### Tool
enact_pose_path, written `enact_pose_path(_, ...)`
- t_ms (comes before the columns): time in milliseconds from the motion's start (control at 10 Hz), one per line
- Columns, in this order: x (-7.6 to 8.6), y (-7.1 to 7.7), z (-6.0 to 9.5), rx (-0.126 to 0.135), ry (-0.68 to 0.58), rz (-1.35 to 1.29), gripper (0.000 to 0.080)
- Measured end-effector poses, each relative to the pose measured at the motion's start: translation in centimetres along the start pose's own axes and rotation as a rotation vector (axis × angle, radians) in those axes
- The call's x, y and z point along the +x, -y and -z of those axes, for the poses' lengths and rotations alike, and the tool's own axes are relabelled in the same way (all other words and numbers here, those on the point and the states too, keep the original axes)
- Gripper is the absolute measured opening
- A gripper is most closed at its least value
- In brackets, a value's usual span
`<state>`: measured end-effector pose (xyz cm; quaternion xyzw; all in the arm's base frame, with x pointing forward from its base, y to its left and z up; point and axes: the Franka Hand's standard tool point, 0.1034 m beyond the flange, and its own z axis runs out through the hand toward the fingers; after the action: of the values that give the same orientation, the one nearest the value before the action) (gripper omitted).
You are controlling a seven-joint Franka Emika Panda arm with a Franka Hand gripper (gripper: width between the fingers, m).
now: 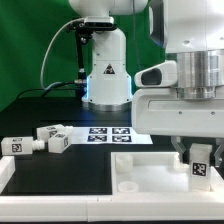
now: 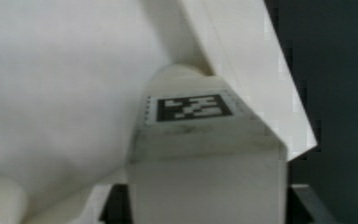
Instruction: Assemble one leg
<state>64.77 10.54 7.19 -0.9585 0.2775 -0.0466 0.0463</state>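
1. Pincer (image 1: 201,160) closed on the leg (image 1: 201,167), over the white tray piece (image 1: 150,172).
2. Wrist view: leg (image 2: 197,150) upright against tray corner.
3. Spare legs (image 1: 40,140) on worktop (image 1: 60,170), exterior view's left.

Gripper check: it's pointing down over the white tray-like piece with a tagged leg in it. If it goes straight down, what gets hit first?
Likely the tray-like piece: the leg in the gripper hangs at its rim on the exterior view's right. Depth is unclear.

No words or numbers can be read; only black-and-white square tags show on the leg (image 1: 203,163) in the gripper, loose legs (image 1: 55,140) and the marker board (image 1: 110,133).
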Motion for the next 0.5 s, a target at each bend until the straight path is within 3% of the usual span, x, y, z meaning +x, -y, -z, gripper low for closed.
enact_pose_path(300,-0.08,-0.29,-0.03,-0.018,-0.013,-0.346,0.0287)
enact_pose_path(500,-0.22,-0.56,-0.03,-0.025,-0.017,-0.721,0.0287)
